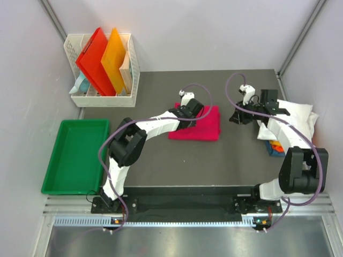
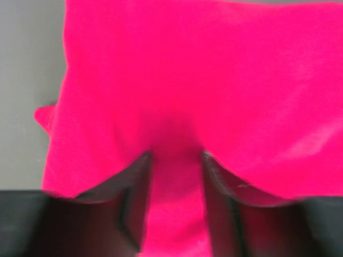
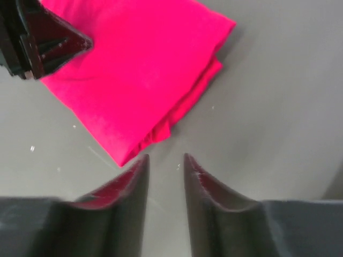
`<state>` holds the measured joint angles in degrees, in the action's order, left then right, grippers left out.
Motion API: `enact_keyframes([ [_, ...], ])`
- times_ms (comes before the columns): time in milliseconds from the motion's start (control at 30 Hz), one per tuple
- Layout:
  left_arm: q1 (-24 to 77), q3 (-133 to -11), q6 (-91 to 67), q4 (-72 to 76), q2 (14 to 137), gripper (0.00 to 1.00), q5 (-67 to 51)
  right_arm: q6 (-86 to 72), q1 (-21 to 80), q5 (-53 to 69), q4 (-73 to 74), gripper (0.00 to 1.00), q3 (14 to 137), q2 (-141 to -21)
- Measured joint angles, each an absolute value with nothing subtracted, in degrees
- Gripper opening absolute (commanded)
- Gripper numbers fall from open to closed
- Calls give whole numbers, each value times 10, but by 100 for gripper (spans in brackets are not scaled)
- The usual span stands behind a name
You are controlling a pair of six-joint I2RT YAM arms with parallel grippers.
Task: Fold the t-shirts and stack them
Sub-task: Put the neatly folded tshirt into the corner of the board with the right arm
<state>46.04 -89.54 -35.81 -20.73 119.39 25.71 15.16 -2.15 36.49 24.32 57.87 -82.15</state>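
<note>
**Magenta shirt folded at mid-table, not yet stacked.**

Your left gripper (image 2: 176, 155) is closing its fingers on the magenta t-shirt (image 1: 199, 128), which lies as a folded rectangle at the centre of the table (image 1: 161, 160). Your right gripper (image 3: 165, 158) hangs over bare tabletop just beside it, fingers drawn near together, holding nothing. The white t-shirt (image 1: 298, 113) and the orange and blue t-shirts (image 1: 275, 146) sit at the right edge. In my judgement, moving the magenta one there remains.

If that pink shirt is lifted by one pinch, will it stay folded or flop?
Probably flops: the pink shirt is only folded flat beneath the left hand. Its layers, visible at the edge, look loose and may slide apart.
</note>
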Motion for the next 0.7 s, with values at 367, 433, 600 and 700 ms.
enact_keyframes([
  [367,447,-866,-364,-196,1196,12,238,102,48,328,183,98,582,-858],
  [433,446,-866,-365,-196,1197,12,236,93,54,312,173,94,582,-872],
  [600,444,-866,-374,-193,1205,12,233,65,68,265,158,89,587,-927],
  [700,444,-866,-376,-192,1206,12,232,49,70,238,154,88,592,-962],
])
